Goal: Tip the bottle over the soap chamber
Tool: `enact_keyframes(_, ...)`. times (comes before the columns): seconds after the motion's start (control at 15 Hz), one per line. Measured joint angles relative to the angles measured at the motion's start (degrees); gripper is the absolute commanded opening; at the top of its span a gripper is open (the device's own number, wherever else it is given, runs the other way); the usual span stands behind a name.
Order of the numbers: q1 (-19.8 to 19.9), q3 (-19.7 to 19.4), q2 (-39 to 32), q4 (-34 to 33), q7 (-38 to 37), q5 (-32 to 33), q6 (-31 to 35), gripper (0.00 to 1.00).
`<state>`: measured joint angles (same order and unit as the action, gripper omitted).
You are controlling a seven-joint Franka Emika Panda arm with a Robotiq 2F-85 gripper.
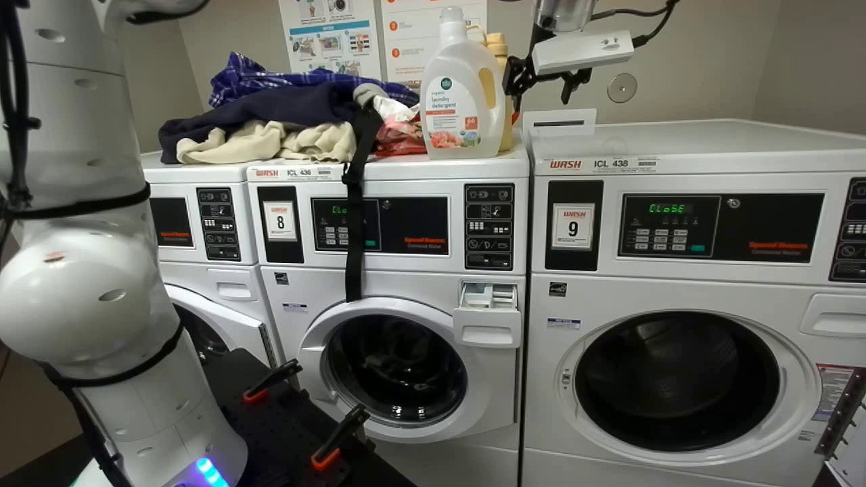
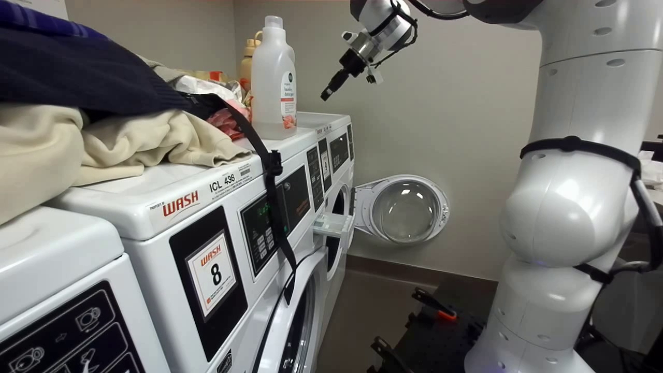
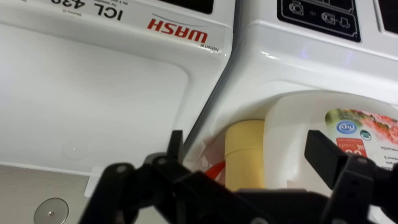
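Though near pincer (image 2: pixel 326 95), bottle (image 2: pixel 272 85) apart.

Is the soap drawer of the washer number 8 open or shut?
Open: in both exterior views the soap drawer sticks out from the washer, its inside showing.

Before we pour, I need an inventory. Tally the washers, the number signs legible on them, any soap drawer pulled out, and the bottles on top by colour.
Washers: 3
Number signs: 2
Pulled-out soap drawer: 1
White bottle: 1
Yellow bottle: 1
Total: 8
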<state>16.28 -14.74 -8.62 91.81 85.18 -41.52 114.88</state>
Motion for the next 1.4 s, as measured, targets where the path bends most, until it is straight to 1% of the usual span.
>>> enact_keyframes(0.27,1.5,0.3,-0.1,-1.2,0.0,-6.5,-2.7,1.00)
enact_keyframes(0.53,1.4,1.2,-0.6,-1.3,0.0,-10.2,-3.1,1.00)
enact_keyframes(1.07,0.4,5.2,-3.9,-4.6,0.0,-11.6,-3.1,1.00)
enact_keyframes(1.4,0.4,6.5,-5.9,-6.8,0.0,-11.8,-3.1,1.00)
